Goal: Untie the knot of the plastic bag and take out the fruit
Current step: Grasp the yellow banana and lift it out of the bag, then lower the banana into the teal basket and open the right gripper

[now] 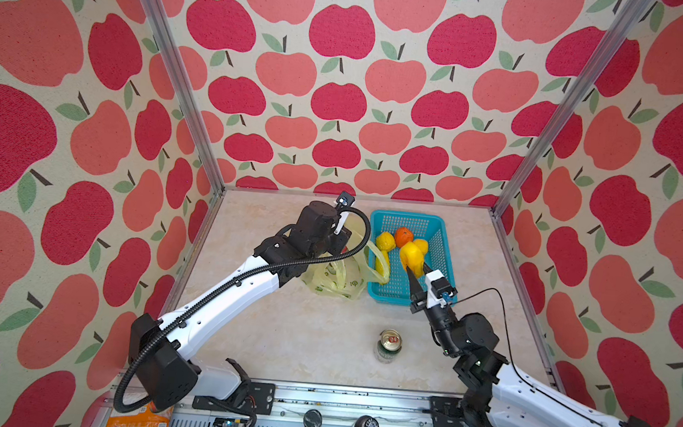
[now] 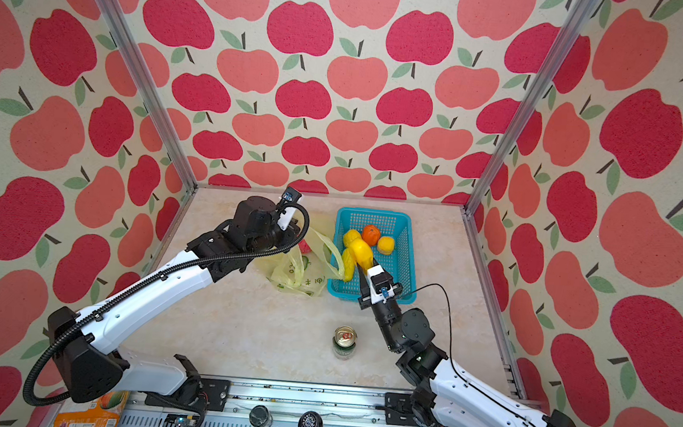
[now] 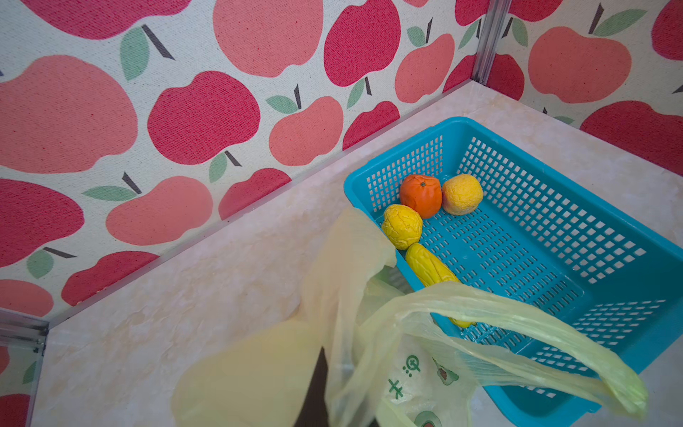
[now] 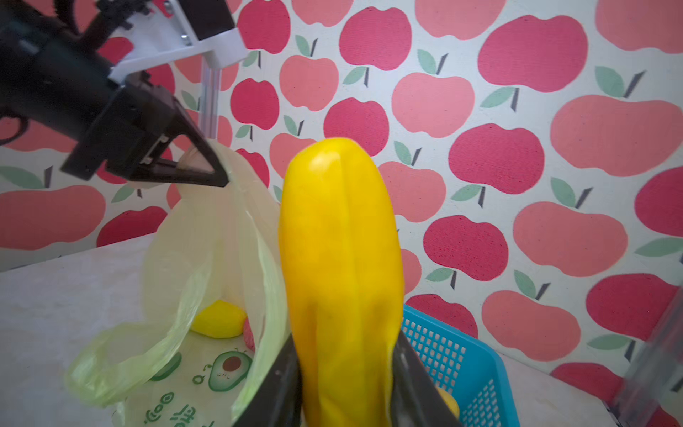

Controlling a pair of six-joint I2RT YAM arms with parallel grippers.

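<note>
left tool (image 4: 218,177): pressed together on a fold of film at the plastic bag's mouth, holding that side up; in both top views its tips are hidden under its own wrist.
plastic bag (image 1: 336,281): pale yellow, translucent, with green print; it hangs from the left tool's tips and slumps on the counter (image 1: 279,343) below them, mouth open toward the right tool.
handle loops (image 3: 517,321): two separate open loops, not tied together; one is draped over the basket's rim, away from the left tool.
fruit in the bag: a yellow piece (image 4: 218,319) and a pink-red piece (image 4: 249,334) lie on the bag's bottom, below the left tool.
green can (image 1: 388,345): upright on the counter, behind both tools toward the arm bases, touching neither.
basket (image 1: 443,251): turquoise, perforated, just beside the bag, under and ahead of the right tool.
fruit in the basket: a wrinkled yellow piece (image 3: 402,226), an orange one (image 3: 421,196), a yellow-orange one (image 3: 462,194) and a long yellow one (image 3: 428,266), grouped at the end far from the right tool.
long yellow fruit (image 4: 340,240): gripped at its lower end, standing out beyond the fingertips, raised over the basket.
right tool (image 1: 414,270): pinching the long yellow fruit between both fingers.
</note>
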